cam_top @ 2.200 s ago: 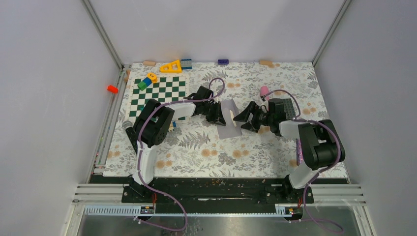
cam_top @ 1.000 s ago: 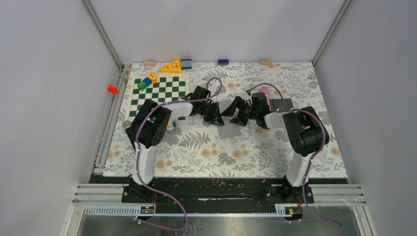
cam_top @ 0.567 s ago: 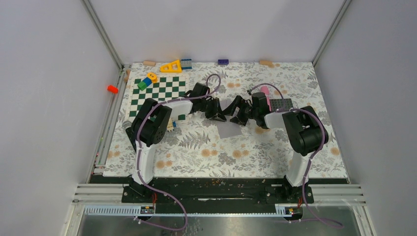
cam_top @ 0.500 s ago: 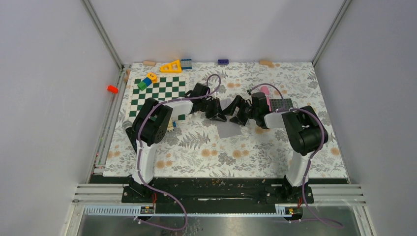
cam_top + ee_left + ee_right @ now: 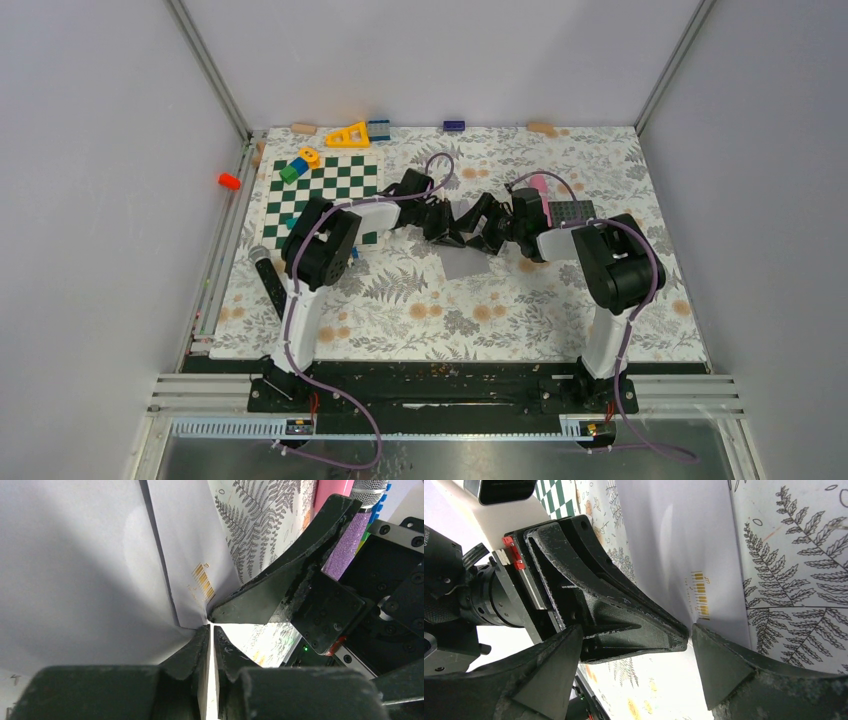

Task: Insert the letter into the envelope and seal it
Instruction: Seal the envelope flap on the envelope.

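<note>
The pale grey-lavender envelope [image 5: 462, 265] lies flat on the floral cloth, its far half hidden under both grippers. It fills much of the left half of the left wrist view [image 5: 75, 570] and shows a small gold barcode print in the right wrist view [image 5: 674, 540]. My left gripper [image 5: 455, 238] is shut to a thin slit, with its tips [image 5: 211, 630] at the envelope's edge; no paper shows between them. My right gripper [image 5: 478, 240] is open, and its jaws straddle the left gripper's fingers [image 5: 649, 625]. One right finger [image 5: 280, 585] touches the envelope by the barcode. The letter is not in view.
A green chessboard [image 5: 320, 190] with coloured blocks [image 5: 298, 165] lies to the left. A dark grey studded plate [image 5: 572, 212] and a pink object [image 5: 537, 183] lie to the right. A yellow triangle [image 5: 348, 135] and a blue brick [image 5: 453, 125] sit at the back edge.
The raised pale sheet by the left gripper has gone down flat. The right gripper has moved left to meet the left gripper over the envelope, and the left arm has edged right.
</note>
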